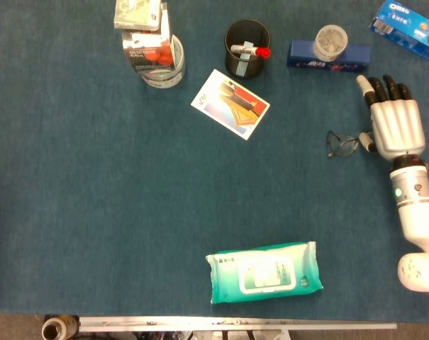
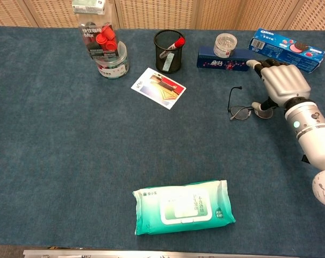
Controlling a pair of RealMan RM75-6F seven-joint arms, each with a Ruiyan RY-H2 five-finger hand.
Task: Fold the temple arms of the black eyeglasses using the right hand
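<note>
The black eyeglasses (image 1: pixel 342 144) (image 2: pixel 241 110) lie on the blue table at the right, lenses near the cloth and one temple arm sticking up and away from the frame. My right hand (image 1: pixel 393 122) (image 2: pixel 280 80) lies flat just to their right, fingers stretched toward the far edge. Its thumb touches the right end of the frame. Nothing is gripped in the hand. The second temple arm is folded across the left lens. My left hand shows in neither view.
Behind the hand are a dark blue box (image 1: pixel 329 54) with a small jar on it and an Oreo pack (image 1: pixel 407 21). A black pen cup (image 1: pixel 246 48), a card (image 1: pixel 230 103), stacked jars (image 1: pixel 152 49) and a wipes pack (image 1: pixel 264 271) lie further left.
</note>
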